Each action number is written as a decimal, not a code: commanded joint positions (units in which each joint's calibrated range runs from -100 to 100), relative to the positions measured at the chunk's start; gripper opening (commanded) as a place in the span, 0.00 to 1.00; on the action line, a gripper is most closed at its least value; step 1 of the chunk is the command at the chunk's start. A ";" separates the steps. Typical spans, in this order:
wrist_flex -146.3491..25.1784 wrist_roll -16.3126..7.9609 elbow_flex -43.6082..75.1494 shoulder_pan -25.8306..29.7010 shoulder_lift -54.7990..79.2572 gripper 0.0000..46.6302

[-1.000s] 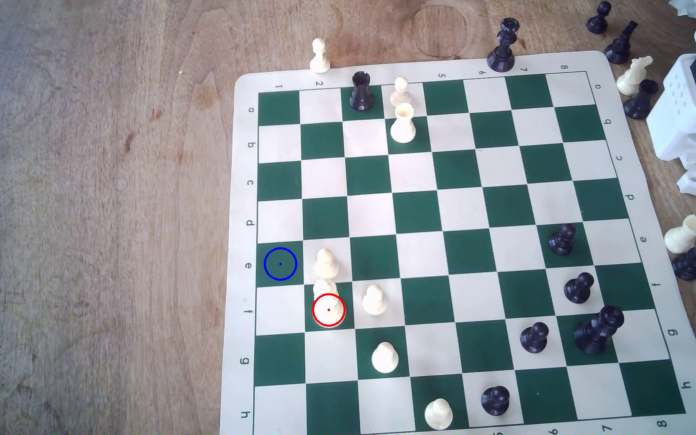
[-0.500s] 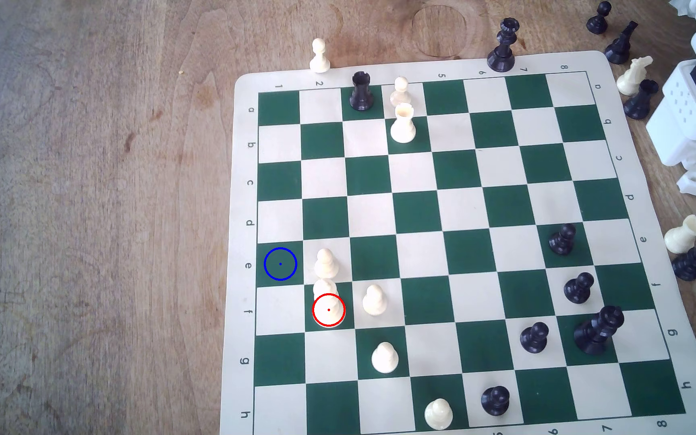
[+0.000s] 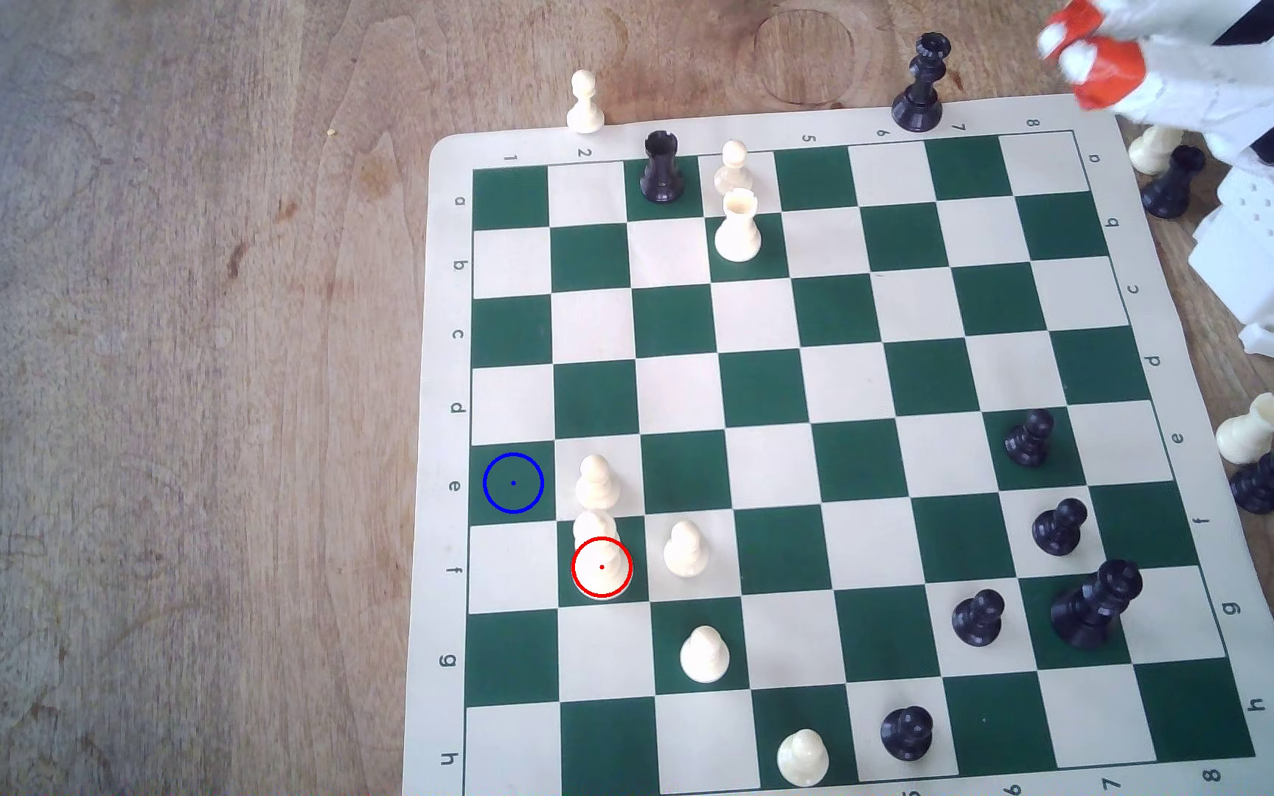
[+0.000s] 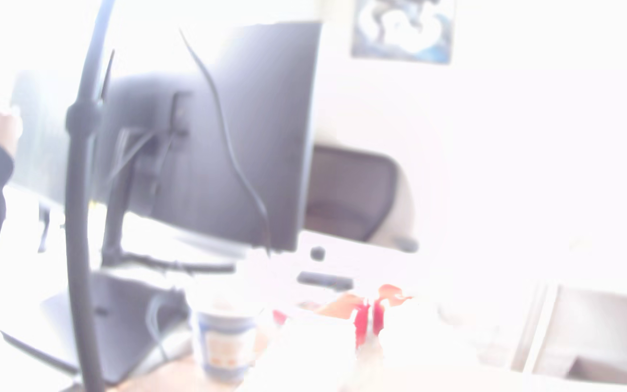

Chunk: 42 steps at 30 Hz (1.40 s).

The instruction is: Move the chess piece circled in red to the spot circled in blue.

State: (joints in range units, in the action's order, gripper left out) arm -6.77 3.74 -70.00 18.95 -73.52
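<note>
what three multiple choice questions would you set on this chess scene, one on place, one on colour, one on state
1. In the exterior view, where is the spot circled in blue from the chess piece circled in red?
A. one square diagonally, up and left
B. three squares to the right
C. directly below

2. What colour is the square under the blue ring?
A. cream
B. brown
C. dark green

3. What state is the red-circled piece in?
A. lying on its side
B. standing on its square, ungripped
C. lifted off its square

Answers:
1 A: the rings sit on diagonally adjoining squares.
2 C: green shows inside the ring.
3 B: it stands upright, and the gripper is far off at the exterior view's upper right.
</note>
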 commanded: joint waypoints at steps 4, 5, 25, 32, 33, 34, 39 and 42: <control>-8.95 -2.69 19.50 0.95 16.82 0.01; -9.20 -2.69 20.04 1.34 18.09 0.01; -29.43 -7.18 48.69 1.27 46.02 0.17; -29.67 -8.94 56.12 1.81 56.55 0.33; -29.67 -8.99 56.67 1.81 57.73 0.34; -29.67 -9.04 57.57 1.81 59.09 0.35; -27.87 -9.33 59.03 1.42 66.48 0.35; -27.05 -9.33 59.03 0.95 69.36 0.37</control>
State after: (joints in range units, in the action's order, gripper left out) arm -35.70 -5.49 -15.50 20.65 -5.66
